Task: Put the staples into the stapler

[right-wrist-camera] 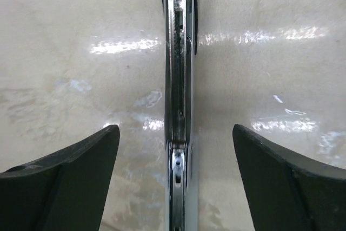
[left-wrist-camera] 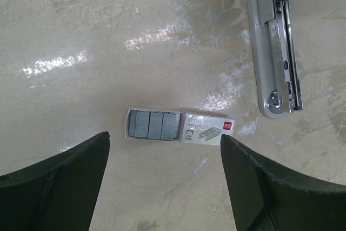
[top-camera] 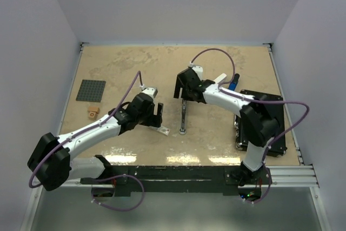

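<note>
Top: staples lie just near-right of left gripper; opened stapler lies right of them, right gripper over its far end. Left wrist: fingers wide apart, staples between the tips, untouched; stapler off to the far right. Right wrist: fingers apart, stapler centred between them, no contact.

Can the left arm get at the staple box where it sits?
Probably yes. The left claw hangs open directly above the staple box, which lies flat on the bare table with nothing over it. The stapler lies off to one side, apart from it. The low, flat box may be fiddly to pinch.
</note>
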Robot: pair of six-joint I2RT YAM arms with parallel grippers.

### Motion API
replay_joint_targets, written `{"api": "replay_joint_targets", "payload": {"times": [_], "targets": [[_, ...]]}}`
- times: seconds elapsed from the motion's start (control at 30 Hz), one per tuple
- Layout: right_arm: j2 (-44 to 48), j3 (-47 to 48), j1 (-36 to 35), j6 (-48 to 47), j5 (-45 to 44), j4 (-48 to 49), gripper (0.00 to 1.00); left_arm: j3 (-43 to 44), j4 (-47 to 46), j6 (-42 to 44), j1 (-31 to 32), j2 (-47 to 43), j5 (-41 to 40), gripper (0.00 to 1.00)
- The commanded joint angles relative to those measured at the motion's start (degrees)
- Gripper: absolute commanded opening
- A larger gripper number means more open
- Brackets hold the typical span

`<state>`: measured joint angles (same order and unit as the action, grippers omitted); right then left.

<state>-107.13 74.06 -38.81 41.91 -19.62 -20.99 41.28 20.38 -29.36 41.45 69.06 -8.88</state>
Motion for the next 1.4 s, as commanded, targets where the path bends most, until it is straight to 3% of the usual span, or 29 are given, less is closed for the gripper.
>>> {"api": "replay_joint_targets", "payload": {"times": [0.0,0.13,0.17,0.27,0.57,0.8,1.37], "targets": [[11.58,-3.29,1.1,-1.47,-0.6,3.41,0.96,5.29,0.7,1.5,0.38,3.8,0.36,0.86],[22.54,-7.96,2.07,-3.85,-2.7,4.64,0.98,8.9,3.61,3.61,0.38,8.45,-0.08,0.74],[24.32,-8.93,2.16,-4.9,-3.4,5.25,0.98,9.6,4.13,3.96,0.3,9.94,-0.17,0.64],[30.99,-12.71,2.33,-6.48,-6.39,6.22,0.98,11.89,6.24,5.54,0.3,12.41,-0.43,0.5],[42.17,-19.74,3.21,-10.18,-10.97,6.84,0.98,14.88,11.17,7.83,-0.05,17.86,0.63,0.26],[43.5,-21.24,3.74,-12.55,-11.41,6.93,0.98,16.38,13.19,8.18,-0.23,21.03,-0.25,0.22],[42.71,-21.85,4.44,-16.16,-10.88,8.78,0.98,18.31,15.57,8.62,-0.23,24.72,-3.42,0.23]]}}
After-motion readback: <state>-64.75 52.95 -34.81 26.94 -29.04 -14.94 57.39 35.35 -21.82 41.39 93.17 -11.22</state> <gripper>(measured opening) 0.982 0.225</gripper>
